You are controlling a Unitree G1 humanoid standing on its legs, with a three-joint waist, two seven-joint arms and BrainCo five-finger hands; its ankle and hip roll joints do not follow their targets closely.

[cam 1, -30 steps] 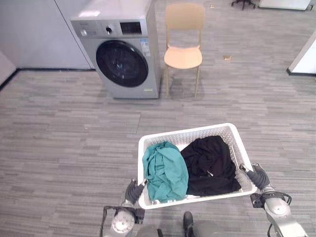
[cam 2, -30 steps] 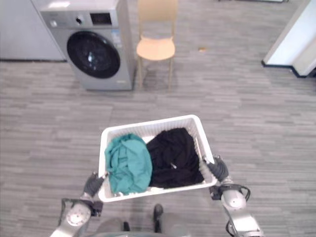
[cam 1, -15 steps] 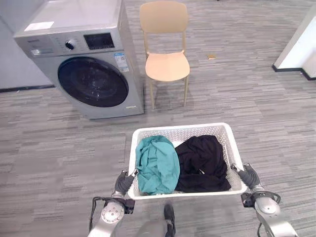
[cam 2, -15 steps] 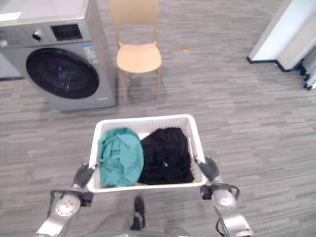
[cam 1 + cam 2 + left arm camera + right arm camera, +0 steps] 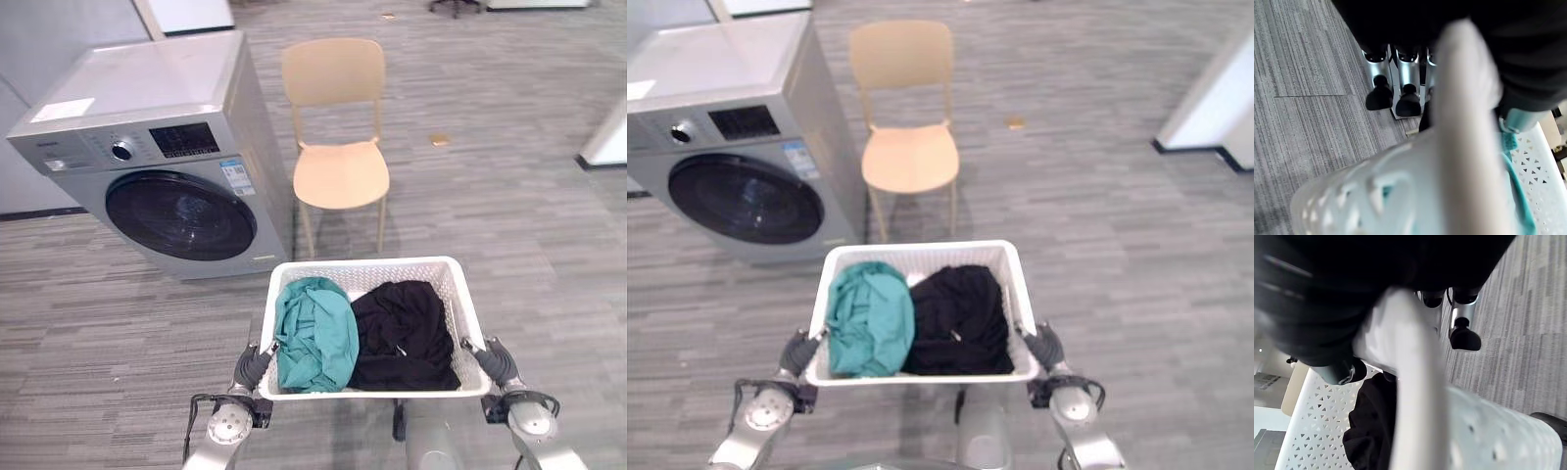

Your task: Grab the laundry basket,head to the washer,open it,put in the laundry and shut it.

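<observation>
Fingers of the left hand [image 5: 252, 366] and right hand [image 5: 496, 361] curl round opposite ends of the white laundry basket [image 5: 451, 284], held just short of the washer [image 5: 162, 162]. Its door is closed; opening, loading the teal garment [image 5: 315, 333] and black garment [image 5: 404, 334], and shutting remain.

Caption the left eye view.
Both hands carry the basket of clothes toward the shut washer.

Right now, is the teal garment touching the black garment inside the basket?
Touching: in the left eye view the teal garment lies against the black garment, with no gap between them.
</observation>
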